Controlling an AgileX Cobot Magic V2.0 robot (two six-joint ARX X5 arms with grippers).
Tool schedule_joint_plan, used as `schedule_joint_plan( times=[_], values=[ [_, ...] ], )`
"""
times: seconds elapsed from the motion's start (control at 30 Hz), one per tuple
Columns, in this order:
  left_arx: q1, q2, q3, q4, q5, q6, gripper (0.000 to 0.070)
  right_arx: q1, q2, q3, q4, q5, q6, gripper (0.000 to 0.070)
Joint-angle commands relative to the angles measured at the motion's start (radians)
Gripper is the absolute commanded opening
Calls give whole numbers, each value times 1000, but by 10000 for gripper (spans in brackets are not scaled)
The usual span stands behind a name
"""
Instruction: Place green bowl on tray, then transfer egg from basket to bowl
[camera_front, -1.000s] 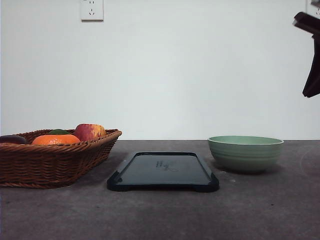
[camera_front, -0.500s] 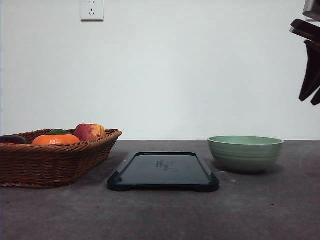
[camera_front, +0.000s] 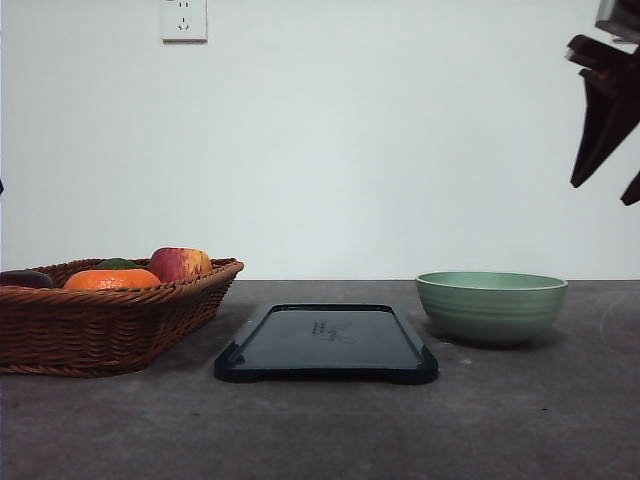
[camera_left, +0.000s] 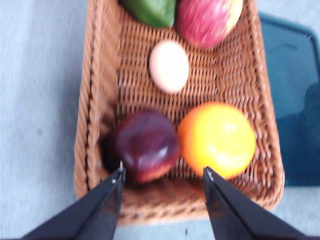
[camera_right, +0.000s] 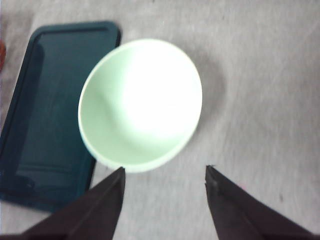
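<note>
The pale green bowl (camera_front: 490, 305) stands empty on the table, right of the black tray (camera_front: 325, 345) and off it. My right gripper (camera_front: 603, 190) hangs open high above the bowl's right side. From its wrist I look down on the bowl (camera_right: 140, 105) beside the tray (camera_right: 50, 110), beyond the open, empty right gripper (camera_right: 165, 172). The wicker basket (camera_front: 110, 325) sits at the left. My left gripper (camera_left: 164, 172) hovers open over the basket (camera_left: 90, 125), where the pale egg (camera_left: 169, 66) lies near the middle.
In the basket lie a dark red fruit (camera_left: 145, 145), an orange (camera_left: 217, 140), a red apple (camera_left: 207, 20) and a green item (camera_left: 150, 10). A corner of the tray (camera_left: 295, 100) shows beside the basket. A wall socket (camera_front: 183, 20) is on the back wall.
In the front view my right gripper has shifted left, further into view, and both its spread fingers now show. Bowl, tray and basket have not moved.
</note>
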Motion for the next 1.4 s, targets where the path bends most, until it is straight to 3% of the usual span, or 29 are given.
schedule_joint_plan(
  times=[0.0,0.37,0.7,0.87,0.93,1.13,1.37],
  values=[
    [-2,7,23,23,3,14,310,-1,53,44,-6,3,-8,318],
    [-2,7,23,60,3,13,310,-1,345,246,-32,33,-69,318],
    [-2,7,23,59,3,13,310,-2,491,265,-23,33,-85,309],
    [-2,7,23,59,3,13,310,-2,503,266,-12,33,-91,58],
    [-2,7,23,59,3,13,310,-2,503,266,-8,33,-91,2],
    [-2,7,23,59,3,13,310,-2,503,285,-47,25,-90,1],
    [-2,7,23,59,3,6,310,9,503,447,-246,23,-97,0]
  ],
)
